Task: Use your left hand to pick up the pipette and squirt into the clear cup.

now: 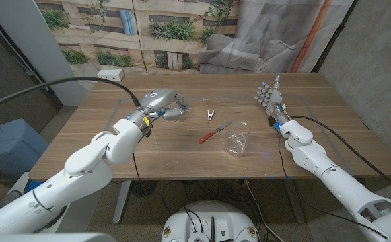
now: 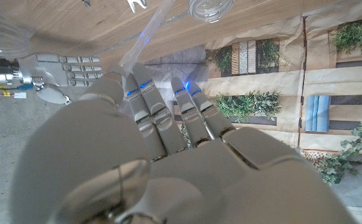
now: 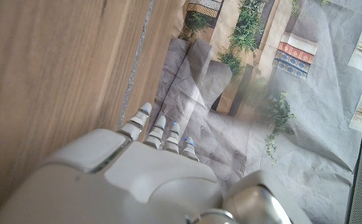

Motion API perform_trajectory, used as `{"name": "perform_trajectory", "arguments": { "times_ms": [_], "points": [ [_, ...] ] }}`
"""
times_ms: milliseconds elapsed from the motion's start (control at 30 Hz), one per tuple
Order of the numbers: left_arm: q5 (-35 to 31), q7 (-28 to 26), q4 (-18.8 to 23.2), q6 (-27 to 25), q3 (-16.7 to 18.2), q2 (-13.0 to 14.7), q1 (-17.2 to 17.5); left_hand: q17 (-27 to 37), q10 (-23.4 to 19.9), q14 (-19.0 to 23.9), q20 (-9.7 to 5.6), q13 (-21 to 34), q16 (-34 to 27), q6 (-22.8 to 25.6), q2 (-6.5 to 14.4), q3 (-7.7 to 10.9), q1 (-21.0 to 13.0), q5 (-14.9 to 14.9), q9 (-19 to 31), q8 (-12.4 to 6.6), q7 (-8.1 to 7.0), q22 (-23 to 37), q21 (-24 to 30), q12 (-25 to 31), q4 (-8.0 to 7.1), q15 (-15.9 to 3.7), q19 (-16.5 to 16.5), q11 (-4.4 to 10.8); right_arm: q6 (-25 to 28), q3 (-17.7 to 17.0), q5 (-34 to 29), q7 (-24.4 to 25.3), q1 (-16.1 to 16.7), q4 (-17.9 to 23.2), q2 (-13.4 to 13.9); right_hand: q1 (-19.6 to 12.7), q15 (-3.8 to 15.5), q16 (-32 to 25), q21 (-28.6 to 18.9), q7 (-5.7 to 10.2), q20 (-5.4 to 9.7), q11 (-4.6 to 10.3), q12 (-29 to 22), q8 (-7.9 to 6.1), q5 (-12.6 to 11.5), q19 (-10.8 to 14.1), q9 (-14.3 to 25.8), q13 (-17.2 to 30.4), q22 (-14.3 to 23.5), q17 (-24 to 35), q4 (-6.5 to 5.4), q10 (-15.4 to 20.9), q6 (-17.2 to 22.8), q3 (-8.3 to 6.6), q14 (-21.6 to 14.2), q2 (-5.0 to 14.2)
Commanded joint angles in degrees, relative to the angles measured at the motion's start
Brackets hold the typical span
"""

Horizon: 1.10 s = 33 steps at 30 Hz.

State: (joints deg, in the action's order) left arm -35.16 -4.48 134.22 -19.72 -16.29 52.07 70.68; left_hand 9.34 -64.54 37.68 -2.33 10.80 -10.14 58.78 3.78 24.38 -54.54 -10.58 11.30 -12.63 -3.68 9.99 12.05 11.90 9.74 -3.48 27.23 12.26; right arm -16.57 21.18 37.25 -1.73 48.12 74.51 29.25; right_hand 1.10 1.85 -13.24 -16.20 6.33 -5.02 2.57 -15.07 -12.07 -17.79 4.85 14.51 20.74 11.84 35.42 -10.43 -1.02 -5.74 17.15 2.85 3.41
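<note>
My left hand (image 1: 163, 102) hovers over the table (image 1: 101, 144) toward its left half, fingers curled in, the clear pipette held in them. Beside it sits a small clear dish (image 1: 175, 114), just touching or under my fingertips; cannot tell which. A small knife, red handle and metal blade, lies flat near the table's middle, apart from my left hand, toward my right. The clear cup (image 1: 236, 138) stands upright just beside the knife's tip end. A small metal clip (image 1: 210, 115) lies behind the knife. My right hand (image 1: 270, 95) stands near the far right corner, fingers straight and apart, holding nothing
</note>
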Motion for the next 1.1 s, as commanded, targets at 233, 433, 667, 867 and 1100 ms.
{"name": "perform_trajectory", "arguments": {
  "times_ms": [233, 433, 667, 867, 1100],
  "points": [
    [13.9, -7.3, -0.8, 0.5, 2.1, -5.1, 1.4, 0.0, 0.8, 0.8, 0.0, 0.1, 0.2, -0.5, -0.1, 0.03, 1.3, -0.3, 0.2, 0.45, 0.24, 0.2, -0.1, -0.3, -0.36, -8.11, 0.2, -0.03, 0.0, 0.0, 0.0, 0.0, 0.0, 0.0, 0.0, 0.0, 4.72, -0.4, -0.4, 0.51, 0.04, 0.24, -0.1, -0.38, -0.3, 0.2, 0.1, 0.2, 0.3, 0.3, -0.03, -0.2, 0.1, 0.37, 0.4, 3.34],
    [18.1, -8.9, -1.6, 1.7, 2.1, -6.1, 1.6, 0.0, 1.8, 0.7, 0.51, 0.1, 0.4, -1.4, -0.4, 0.04, 2.1, -0.2, 0.2, 0.86, 0.24, 0.2, -0.3, -0.6, -0.46, -7.89, -0.3, -0.02, 0.0, 0.0, 0.0, 0.0, 0.0, 0.0, 0.0, 0.0, 4.7, -0.4, -0.4, 0.51, 0.06, 0.26, -0.2, -0.38, -0.3, 0.2, 0.1, 0.2, 0.3, 0.3, -0.03, -0.1, 0.1, 0.36, 0.4, 3.35],
    [22.3, -10.3, -2.8, 3.8, 2.1, -6.5, 1.8, 0.0, 2.0, 0.7, 0.56, 0.1, 0.4, -1.4, -0.4, 0.08, 2.3, -0.2, 0.2, 0.87, 0.21, 0.2, -0.3, -0.7, -0.52, -7.87, -0.3, -0.03, 0.0, 0.0, 0.0, 0.0, 0.0, 0.0, 0.0, 0.0, 4.68, -0.3, -0.4, 0.52, 0.01, 0.17, -0.2, -0.38, -0.3, 0.2, 0.1, 0.2, 0.3, 0.3, -0.03, -0.1, 0.1, 0.36, 0.4, 3.36],
    [25.1, -11.8, -3.9, 5.7, 2.1, -6.9, 2.1, 0.0, 2.1, 0.6, 0.51, 0.1, 0.4, -1.3, -0.4, 0.14, 2.5, -0.2, 0.2, 0.85, 0.21, 0.2, -0.3, -0.7, -0.5, -7.9, -0.3, -0.01, 0.0, 0.0, 0.0, 0.0, 0.0, 0.0, 0.0, 0.0, 4.7, -0.3, -0.4, 0.48, 0.0, 0.38, -0.3, -0.38, -0.3, 0.2, 0.1, 0.2, 0.3, 0.3, -0.03, 0.1, 0.1, 0.36, 0.5, 3.35],
    [27.6, -12.5, -4.4, 6.1, 1.7, -7.0, 2.0, 0.0, 2.5, 0.7, 0.53, 0.1, 0.4, -1.6, -0.5, 0.2, 2.8, -0.2, 0.2, 0.99, 0.3, 0.3, -0.2, -0.7, -0.47, -7.85, -0.1, 0.04, -0.1, 0.0, 0.0, 0.0, 0.0, -0.1, 0.0, 0.0, 4.71, -0.3, -0.4, 0.5, 0.05, 0.29, -0.1, -0.36, -0.3, 0.2, 0.1, 0.2, 0.3, 0.3, -0.03, -0.2, 0.1, 0.37, 0.5, 3.34]
  ]
}}
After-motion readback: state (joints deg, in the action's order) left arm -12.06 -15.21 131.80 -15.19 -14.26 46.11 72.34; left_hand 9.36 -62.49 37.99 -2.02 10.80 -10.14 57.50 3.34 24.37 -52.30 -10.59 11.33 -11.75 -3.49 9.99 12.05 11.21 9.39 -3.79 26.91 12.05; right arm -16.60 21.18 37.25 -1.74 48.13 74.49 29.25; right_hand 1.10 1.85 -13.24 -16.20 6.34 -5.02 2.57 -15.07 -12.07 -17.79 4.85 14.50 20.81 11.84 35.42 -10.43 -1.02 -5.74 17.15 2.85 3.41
